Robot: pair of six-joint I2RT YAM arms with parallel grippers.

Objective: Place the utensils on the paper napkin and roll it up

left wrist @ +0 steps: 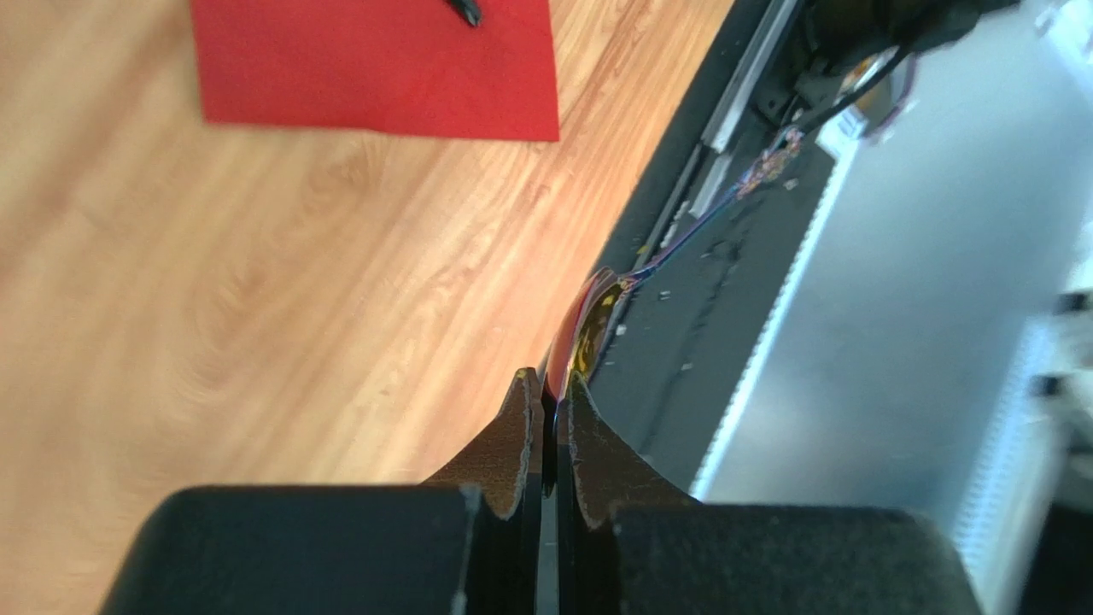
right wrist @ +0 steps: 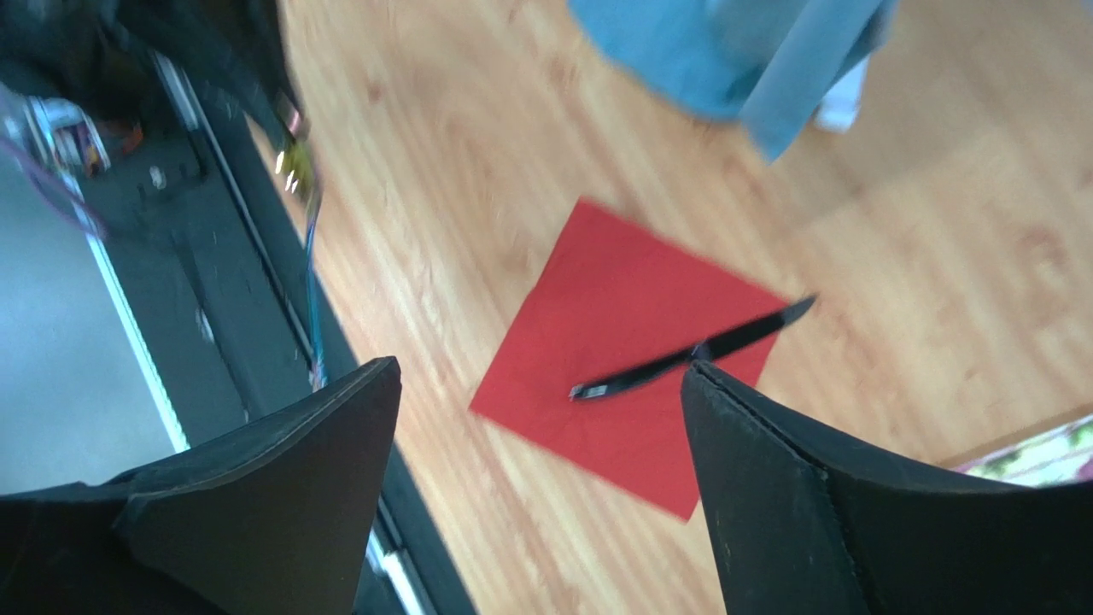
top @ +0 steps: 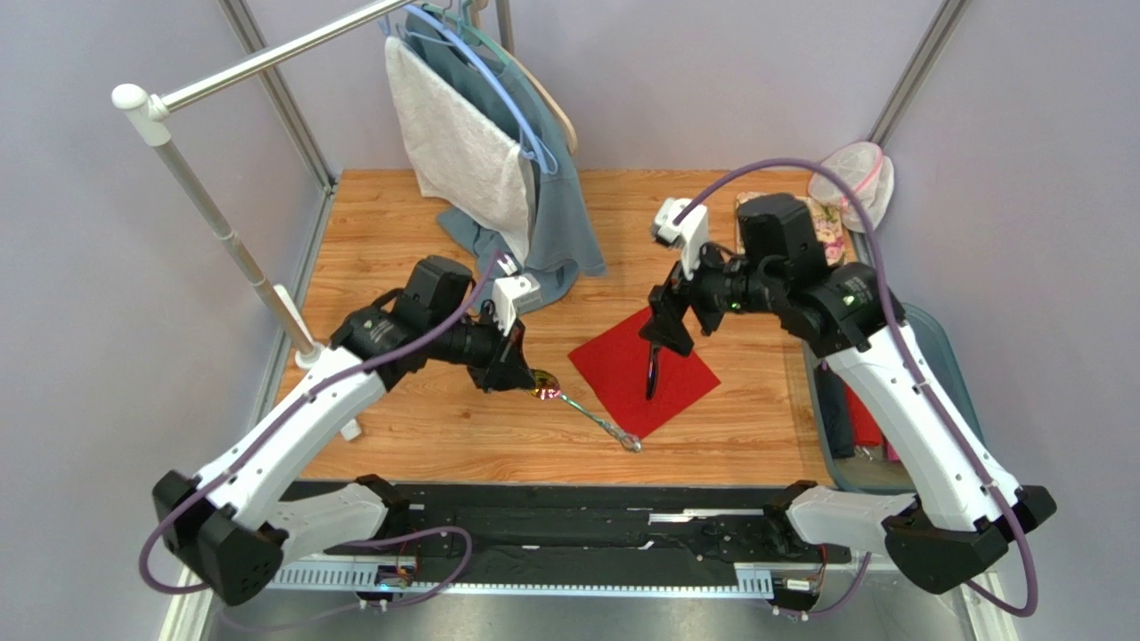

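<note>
So your wooden table (top: 402, 441) fills most of the top view, and the biggest thing on it is the bunch of towels (top: 535, 214) hanging off hangers on a white rack (top: 201, 200) up at 12 o'clock, with the blue-grey one draping down onto the wood. Over at 3 o'clock there's a grey bin (top: 939, 350) at the table's edge, mostly behind your right arm. The paper napkin (top: 622, 361) is lying flat and unrolled, turned like a diamond, a bit toward 4 o'clock from the table's middle. Your right hand (top: 665, 327) hangs over the napkin's 12 o'clock corner with its fingers spread wide and nothing in them; on the right wrist cam you look at a slant between them at the red sheet. Your left hand (top: 515, 374) is held well above the table at the napkin's 9 o'clock, off the sheet, pinched right down on the bowl of the spoon (top: 589, 411). On the left wrist cam you can see that shiny bowl edge-on, sticking out past the closed fingertips (left wrist: 520, 423). The spoon's handle runs off toward 4 o'clock and ends just beside the napkin's 6 o'clock corner. The black knife (top: 652, 377) lies on the napkin near its middle, running roughly 12 to 6 in the top view, apart from both hands.
</note>
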